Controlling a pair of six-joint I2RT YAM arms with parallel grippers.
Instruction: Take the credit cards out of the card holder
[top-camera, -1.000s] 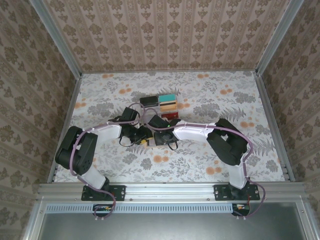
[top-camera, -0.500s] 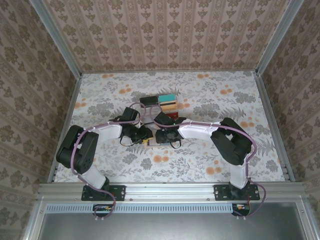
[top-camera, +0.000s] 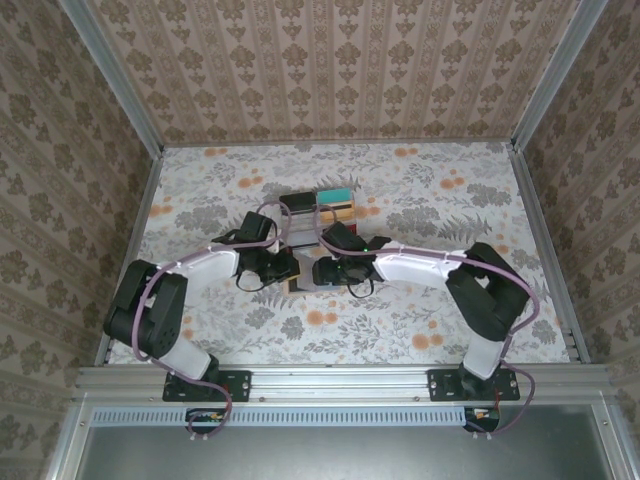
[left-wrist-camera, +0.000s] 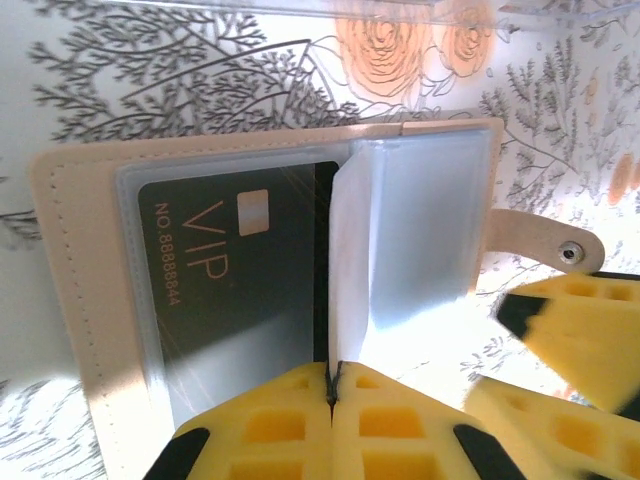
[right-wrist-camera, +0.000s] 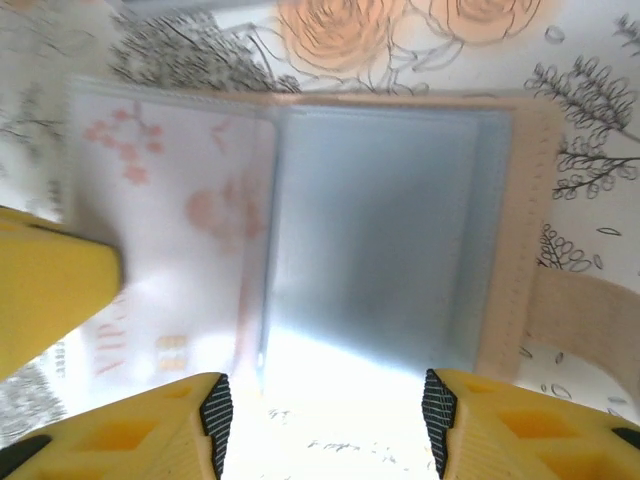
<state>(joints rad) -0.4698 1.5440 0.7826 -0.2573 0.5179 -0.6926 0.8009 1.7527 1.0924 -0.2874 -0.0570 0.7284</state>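
pinching the card holder's (left-wrist-camera: 80, 300) clear sleeve (left-wrist-camera: 350, 270), my left end effector (left-wrist-camera: 330, 372) is fully closed; my right end effector (right-wrist-camera: 325, 405) hangs half-open, empty. the holder lies spread on the desk (left-wrist-camera: 200, 70). a slipping sleeve could drag the holder, leaving the black card (left-wrist-camera: 240, 300) pocketed.

A lab-style robot booth: wallpapered panels (top-camera: 330, 70) surround a flowered table (top-camera: 450, 200), and a metal rail (top-camera: 340, 378) at the table's near edge carries two arms (top-camera: 205, 265).
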